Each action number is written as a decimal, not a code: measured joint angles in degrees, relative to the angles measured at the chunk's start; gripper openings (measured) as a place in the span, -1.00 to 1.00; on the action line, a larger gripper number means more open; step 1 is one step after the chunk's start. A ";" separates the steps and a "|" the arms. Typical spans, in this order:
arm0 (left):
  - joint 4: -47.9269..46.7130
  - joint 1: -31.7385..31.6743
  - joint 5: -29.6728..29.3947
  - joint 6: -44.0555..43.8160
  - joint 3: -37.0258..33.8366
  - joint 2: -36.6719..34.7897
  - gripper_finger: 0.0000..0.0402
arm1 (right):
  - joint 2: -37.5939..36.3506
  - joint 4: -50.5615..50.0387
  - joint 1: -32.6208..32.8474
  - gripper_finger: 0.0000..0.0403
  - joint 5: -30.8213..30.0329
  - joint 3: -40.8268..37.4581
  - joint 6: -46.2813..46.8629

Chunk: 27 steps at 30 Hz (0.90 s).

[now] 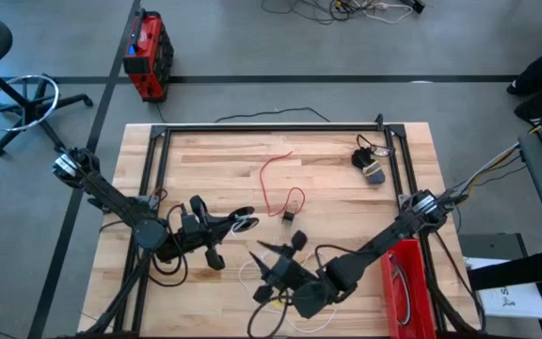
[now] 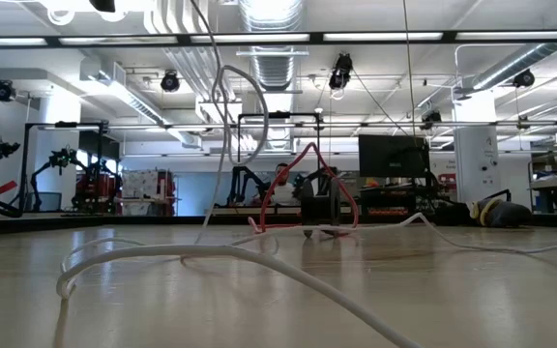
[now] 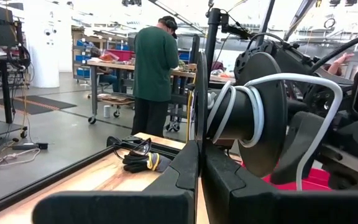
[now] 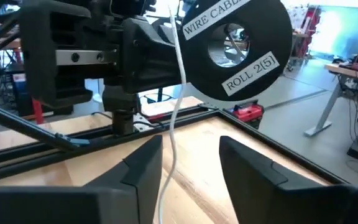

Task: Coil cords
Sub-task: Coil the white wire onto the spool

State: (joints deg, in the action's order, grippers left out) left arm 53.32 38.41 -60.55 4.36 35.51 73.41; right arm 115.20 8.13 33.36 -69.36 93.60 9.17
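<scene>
Two cords lie on one tabletop (image 1: 215, 155): one white cord (image 2: 211, 256) and one red cord (image 1: 269, 184). One pair of black work gloves. One spool (image 3: 260, 115) holds what looks like three white turns. Two arms, each with one tool: left (image 1: 243, 222), right (image 1: 269, 273). One red bin (image 1: 405, 287).

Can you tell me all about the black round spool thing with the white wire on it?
The black plastic cable spool is a round reel with flat flanges; one bears white labels reading "WIRE CABLE" and "ROLL 2(5)". The thin white cord wraps its hub in a few turns, trailing off. The left gripper holds it, jaws shut on a flange, above the wooden table.
</scene>
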 joint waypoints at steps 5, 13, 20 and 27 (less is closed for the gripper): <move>0.02 -0.39 -0.02 0.00 0.00 0.00 -1.00 | 0.00 0.44 -2.72 -0.21 9.56 0.00 2.11; 0.02 -0.42 -0.13 -0.28 0.00 0.00 -1.00 | 0.04 0.39 -4.50 -0.78 10.45 0.02 3.35; 0.48 -2.52 -0.44 -4.42 0.00 0.00 -1.00 | 3.26 6.93 -5.77 -0.98 16.78 0.09 3.74; 0.22 -4.46 0.20 -8.60 -0.09 0.08 -1.00 | 9.30 9.07 -7.56 -0.99 22.44 4.33 6.85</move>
State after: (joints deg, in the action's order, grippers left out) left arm 53.54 33.95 -60.36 -4.24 35.42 73.49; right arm 124.49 17.20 25.79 -46.92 97.93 16.02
